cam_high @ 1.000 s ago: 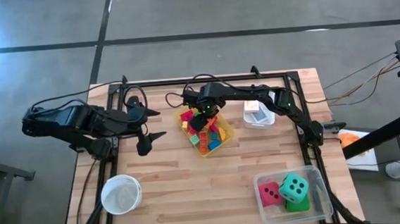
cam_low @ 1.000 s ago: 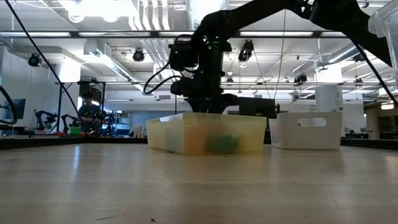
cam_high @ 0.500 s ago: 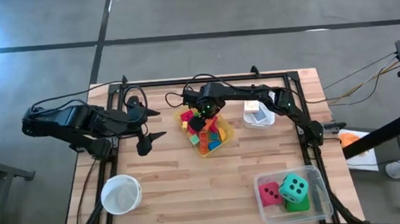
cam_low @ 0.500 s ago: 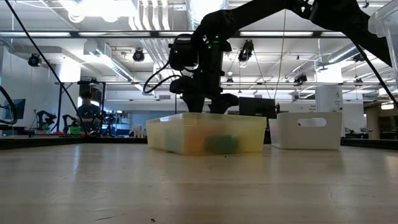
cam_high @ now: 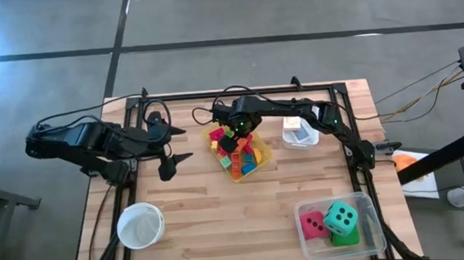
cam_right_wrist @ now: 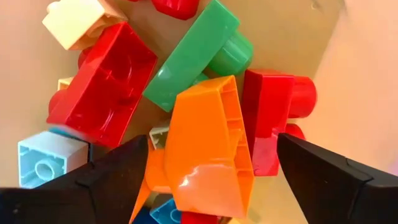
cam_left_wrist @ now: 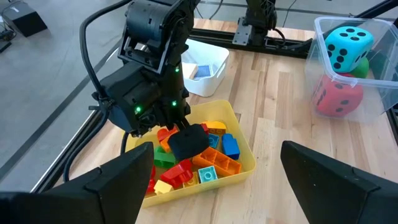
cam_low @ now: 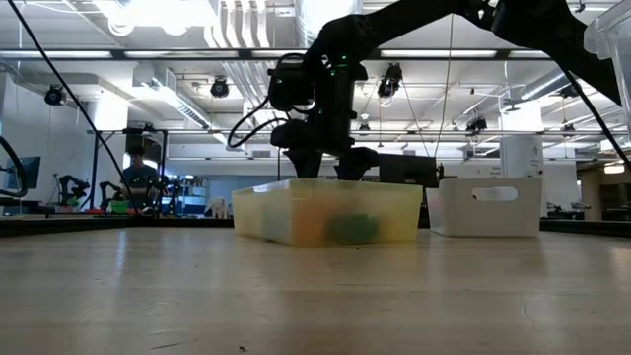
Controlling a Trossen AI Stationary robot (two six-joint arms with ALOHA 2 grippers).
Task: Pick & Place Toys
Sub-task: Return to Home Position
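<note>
I'm hovering the right tool point(cam_high: 231, 140), spread and empty, over the yellow bin point(cam_high: 268, 154) where the orange block point(cam_right_wrist: 208, 146) is lying loose among the toys point(cam_high: 247, 163), so it looks released and clear to retract; the left tool point(cam_high: 182, 144) is idling spread at the counter's point(cam_high: 222, 221) left.

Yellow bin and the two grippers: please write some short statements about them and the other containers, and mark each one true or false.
1. The right gripper hangs over the yellow bin with its fingers apart. True.
2. The left gripper grips a block. False: it is open and empty, off to the bin's left.
3. The three dice lie in the clear bin. True.
4. The white bowl is full of blocks. False: no blocks show in it; the blocks lie in the yellow bin.
</note>
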